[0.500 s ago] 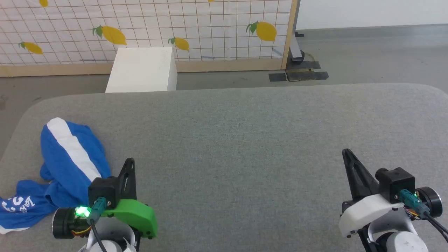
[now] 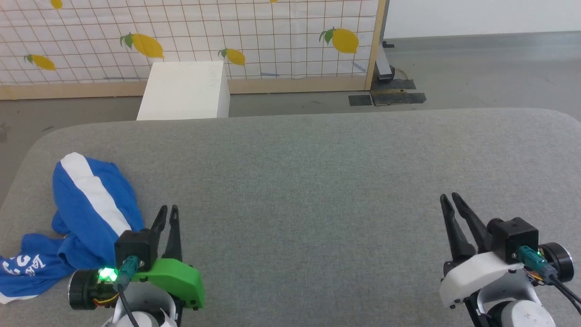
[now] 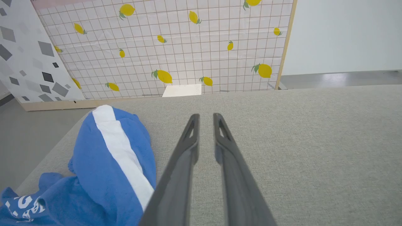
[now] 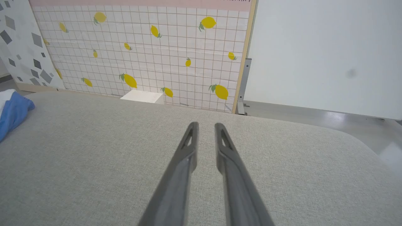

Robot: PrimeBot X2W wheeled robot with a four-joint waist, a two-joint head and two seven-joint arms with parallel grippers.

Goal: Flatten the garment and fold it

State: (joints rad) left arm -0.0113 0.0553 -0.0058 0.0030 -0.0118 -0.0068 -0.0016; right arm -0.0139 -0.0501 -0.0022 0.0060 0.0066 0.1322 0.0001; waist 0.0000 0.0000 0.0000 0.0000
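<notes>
The garment is a crumpled heap of bright blue shorts with a broad white stripe, lying at the left end of the grey padded table. White print shows on its near part. My left gripper hovers just right of the heap, jaws parted by a narrow gap with nothing between them. In the left wrist view the garment lies left of that gripper. Far to the right, my right gripper is also slightly open and empty over bare table. The right wrist view has its tips and the garment at the far left edge.
A white box stands on the floor beyond the table's far edge. Behind it runs a lemon-print grid panel in a wooden frame. The table's left corners are rounded, and the garment lies close to the left edge.
Both grippers have opened a little: the fingers that were pressed together now stand slightly apart. The arms and the garment have stayed in place.
</notes>
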